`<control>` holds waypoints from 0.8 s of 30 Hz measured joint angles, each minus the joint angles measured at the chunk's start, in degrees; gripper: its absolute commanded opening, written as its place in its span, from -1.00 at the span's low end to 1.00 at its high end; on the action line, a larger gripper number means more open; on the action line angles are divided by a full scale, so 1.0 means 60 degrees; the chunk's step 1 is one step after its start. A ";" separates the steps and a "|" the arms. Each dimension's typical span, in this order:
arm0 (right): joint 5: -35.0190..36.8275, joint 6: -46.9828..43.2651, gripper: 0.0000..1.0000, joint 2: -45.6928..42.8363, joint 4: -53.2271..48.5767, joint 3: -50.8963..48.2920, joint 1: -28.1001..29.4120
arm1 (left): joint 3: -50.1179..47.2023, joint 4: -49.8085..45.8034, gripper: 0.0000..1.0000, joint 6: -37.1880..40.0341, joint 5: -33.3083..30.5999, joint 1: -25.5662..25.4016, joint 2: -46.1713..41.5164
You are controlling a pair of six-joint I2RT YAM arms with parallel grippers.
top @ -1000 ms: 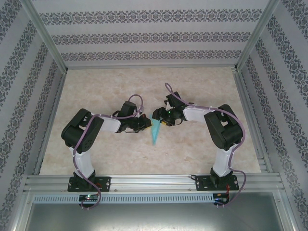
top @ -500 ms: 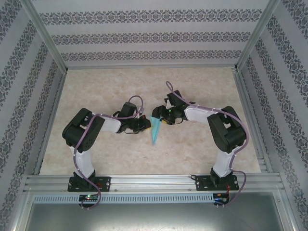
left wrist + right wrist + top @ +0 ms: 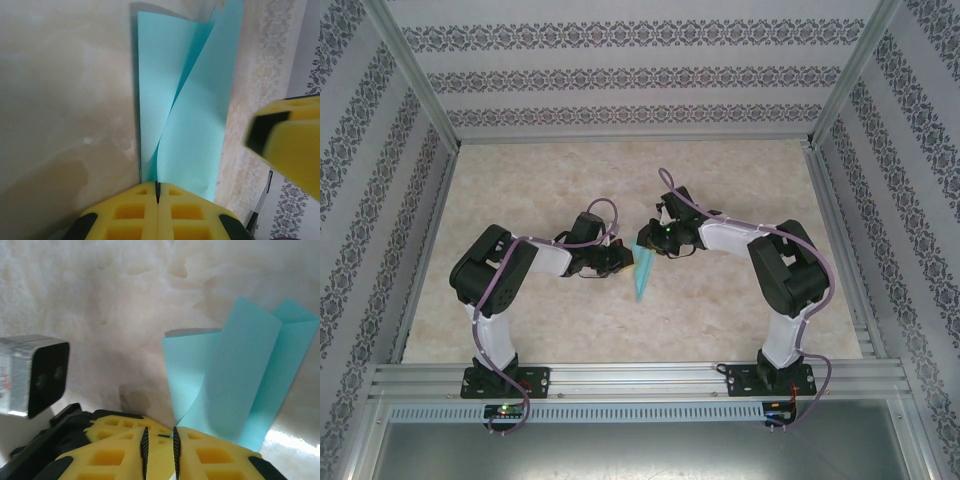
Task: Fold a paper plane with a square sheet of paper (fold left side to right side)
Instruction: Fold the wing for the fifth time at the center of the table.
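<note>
The square sheet of paper (image 3: 641,275) is light turquoise and folded into a narrow pointed paper plane shape, tip toward the near edge, at the table's middle. My left gripper (image 3: 623,262) holds its wide end from the left. In the left wrist view the yellow fingers (image 3: 158,192) are pressed together on the paper (image 3: 190,115), whose flaps rise loosely apart. My right gripper (image 3: 648,245) is at the same end from the right. Its jaws (image 3: 159,432) stand a narrow gap apart, with the paper's (image 3: 235,375) lower edge at the right fingertip.
The marbled tabletop (image 3: 530,185) is ringed by aluminium rails (image 3: 620,375) and patterned walls. The right gripper's yellow finger (image 3: 292,140) hangs close beside the paper. The left wrist's grey camera box (image 3: 37,372) sits just left of the right fingers.
The right gripper's jaws have narrowed from wide apart to a small gap, and it has shifted slightly left toward the paper's wide end. The left gripper and the paper have stayed put.
</note>
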 measured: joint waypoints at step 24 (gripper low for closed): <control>0.0219 -0.0237 -0.58 0.0539 -0.0463 0.0058 -0.0004 | 0.0000 0.0000 -1.00 0.0004 0.0000 0.0000 0.0000</control>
